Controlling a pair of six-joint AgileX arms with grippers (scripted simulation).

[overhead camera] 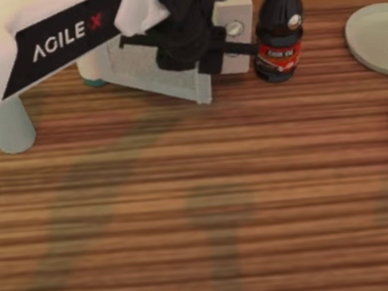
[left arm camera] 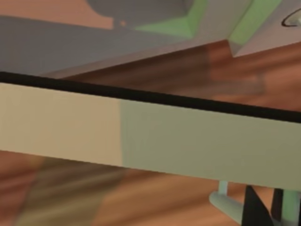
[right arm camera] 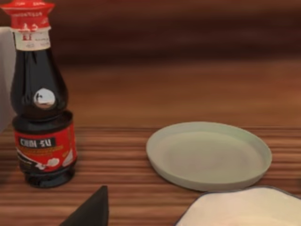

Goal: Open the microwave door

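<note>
The left hand (overhead camera: 204, 51) is at the free edge of the microwave door (overhead camera: 145, 67), which stands swung out from the microwave (overhead camera: 234, 29) at the desk's (overhead camera: 204, 198) far side; its finger spread I cannot tell

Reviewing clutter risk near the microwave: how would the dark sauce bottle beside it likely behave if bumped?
The sauce bottle is tall on a narrow base, so it would probably tip rather than slide. Its glossy, round body looks rigid and slippery, and apt to roll once down. It stands close beside the microwave, so a sideways nudge seems plausible.
</note>
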